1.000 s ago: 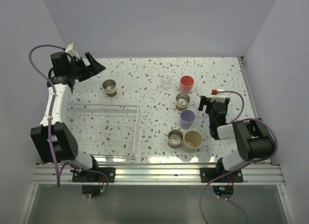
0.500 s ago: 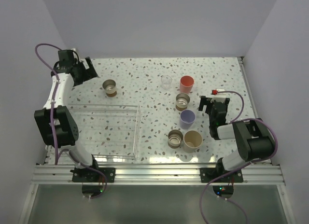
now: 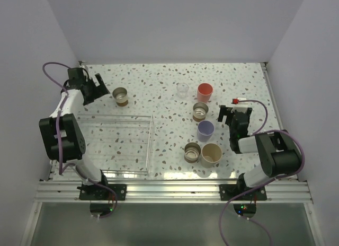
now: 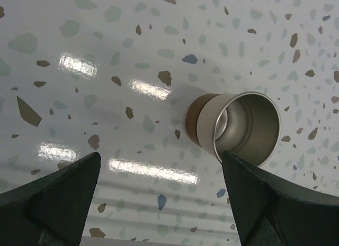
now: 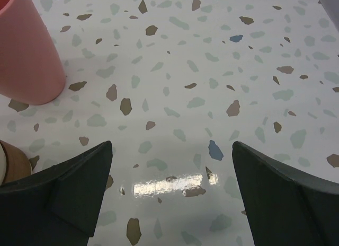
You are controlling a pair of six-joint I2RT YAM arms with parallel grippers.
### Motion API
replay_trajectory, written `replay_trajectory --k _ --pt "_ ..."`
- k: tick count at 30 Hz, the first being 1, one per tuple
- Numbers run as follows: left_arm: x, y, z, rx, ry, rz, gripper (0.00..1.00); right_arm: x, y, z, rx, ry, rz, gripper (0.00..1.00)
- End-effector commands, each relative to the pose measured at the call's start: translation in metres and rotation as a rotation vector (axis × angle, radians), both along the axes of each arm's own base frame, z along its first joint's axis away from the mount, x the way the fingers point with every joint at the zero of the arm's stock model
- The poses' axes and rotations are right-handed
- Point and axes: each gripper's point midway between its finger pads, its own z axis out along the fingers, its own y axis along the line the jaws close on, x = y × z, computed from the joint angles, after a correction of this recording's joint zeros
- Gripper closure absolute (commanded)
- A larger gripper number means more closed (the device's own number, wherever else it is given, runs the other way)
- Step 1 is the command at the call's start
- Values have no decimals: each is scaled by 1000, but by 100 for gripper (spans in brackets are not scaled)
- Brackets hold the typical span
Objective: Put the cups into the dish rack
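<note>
Start at your far left. The left tool (image 3: 98,87) is spread wide and holds nothing. It points at the lone metal cup (image 3: 121,96), which is near its tips but not touching them. That cup stands upright on the bench (image 3: 159,76) with its mouth up, so its long axis is vertical and you would close on the side wall. The left arm is by far the nearer one to it.

In the left wrist view the left tool (image 4: 159,203) shows both fingers low in the picture. The metal cup (image 4: 233,126) sits ahead of them but off toward the right finger rather than centred in the gap. By my reading you need a sideways shift before closing. This view also shows the brown band at the cup's base, which the overhead view gives too.

The rack (image 3: 151,145) lies on the near side of that cup, toward the arm bases, with no cup in it.

Further right, six cups stand on the bench: the clear cup (image 3: 183,89), coral cup (image 3: 204,91), a second metal cup (image 3: 200,111), lavender cup (image 3: 205,130), a third metal cup (image 3: 192,151) and cream cup (image 3: 211,154).

The right tool (image 3: 229,114) sits just right of them, also spread wide and holding nothing. In its wrist view the right tool (image 5: 172,193) faces bare bench, and the coral cup (image 5: 26,50) is at the upper left.
</note>
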Motion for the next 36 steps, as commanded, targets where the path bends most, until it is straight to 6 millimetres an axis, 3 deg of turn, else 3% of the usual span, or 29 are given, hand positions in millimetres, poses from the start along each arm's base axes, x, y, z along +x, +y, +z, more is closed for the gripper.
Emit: replay_trajectory --k 1,2,6,12,16,19,24,28,30,33,36 --pt "18 -17 9 49 -65 -66 0 7 -1 17 0 -67 -4 2" --pt "17 -12 9 105 -52 -45 0 7 -1 17 0 -67 -4 2" --pt "16 -22 -8 102 -9 -75 0 7 -2 17 0 -69 -7 2" --pt "25 -32 -16 107 -24 -89 1 6 -8 20 7 -61 -48 2" --pt "30 -25 -24 114 11 -40 7 9 -11 27 15 -57 -80 2" --pt "36 -26 -28 103 14 -31 20 11 -17 29 12 -31 -124 2" --pt "47 -31 -34 74 9 -50 53 12 -18 30 16 58 -142 2" --pt "52 -35 -33 62 -8 -66 86 3 -22 34 18 68 -165 2" --pt "53 -37 -31 57 -17 -73 97 -2 -25 37 2 77 -173 2" --pt "52 -35 -26 69 -27 -71 100 -6 -31 41 -39 150 -195 2" --pt "54 -37 -13 62 -76 -69 100 5 -26 78 -20 96 -176 2"
